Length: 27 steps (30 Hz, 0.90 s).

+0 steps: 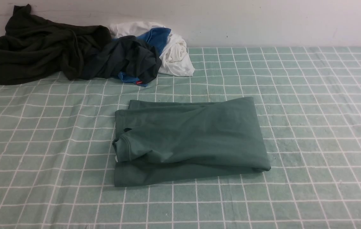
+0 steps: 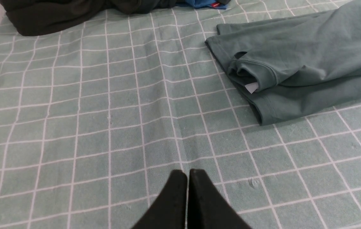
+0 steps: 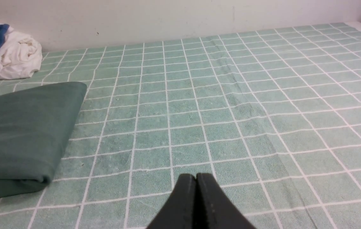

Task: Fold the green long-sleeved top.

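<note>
The green long-sleeved top (image 1: 186,140) lies folded into a compact rectangle in the middle of the checked cloth, its neck opening and white label at its left end. It also shows in the left wrist view (image 2: 301,60) and in the right wrist view (image 3: 21,133). Neither arm shows in the front view. My left gripper (image 2: 188,173) is shut and empty, hovering over bare cloth, apart from the top's neck end. My right gripper (image 3: 196,176) is shut and empty over bare cloth, off the top's folded right end.
A very dark olive-black garment (image 1: 37,47), a dark navy-grey garment with blue lining (image 1: 129,60) and a white one (image 1: 175,54) are heaped at the back left against the wall (image 1: 263,19). The green checked cloth (image 1: 320,111) covers the table.
</note>
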{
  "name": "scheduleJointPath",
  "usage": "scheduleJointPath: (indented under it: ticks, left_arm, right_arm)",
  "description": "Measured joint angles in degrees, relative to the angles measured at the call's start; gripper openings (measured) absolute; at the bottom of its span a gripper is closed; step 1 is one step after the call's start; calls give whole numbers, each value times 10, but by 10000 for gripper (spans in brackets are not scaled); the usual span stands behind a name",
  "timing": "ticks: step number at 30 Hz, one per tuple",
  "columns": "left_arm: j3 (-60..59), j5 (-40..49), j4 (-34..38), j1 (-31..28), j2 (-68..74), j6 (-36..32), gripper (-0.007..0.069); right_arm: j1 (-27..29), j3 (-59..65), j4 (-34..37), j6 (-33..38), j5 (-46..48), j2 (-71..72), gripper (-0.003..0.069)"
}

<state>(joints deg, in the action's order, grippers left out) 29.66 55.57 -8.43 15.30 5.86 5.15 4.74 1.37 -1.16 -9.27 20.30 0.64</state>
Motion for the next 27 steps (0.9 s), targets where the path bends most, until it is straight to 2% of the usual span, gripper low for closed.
scheduleJointPath:
  ticks: [2,5,10,13,19,27]
  left_arm:
    - [-11,-13,1,0,0,1,-4]
    - [-59,-114,14,-13,0,1,-4]
    - [-166,-346,27,-71,-3,-2,-4]
    - [-235,-424,48,-116,-19,-15,-4]
    - [-306,-431,75,-161,-63,-26,-4]
    - [-309,-365,84,-165,-64,-52,-4]
  right_arm:
    - [0,0,0,0,0,0,-14]
    - [0,0,0,0,0,0,-14]
    - [0,0,0,0,0,0,-14]
    - [0,0,0,0,0,0,-14]
    - [0,0,0,0,0,0,-14]
    - [0,0,0,0,1,0,-14]
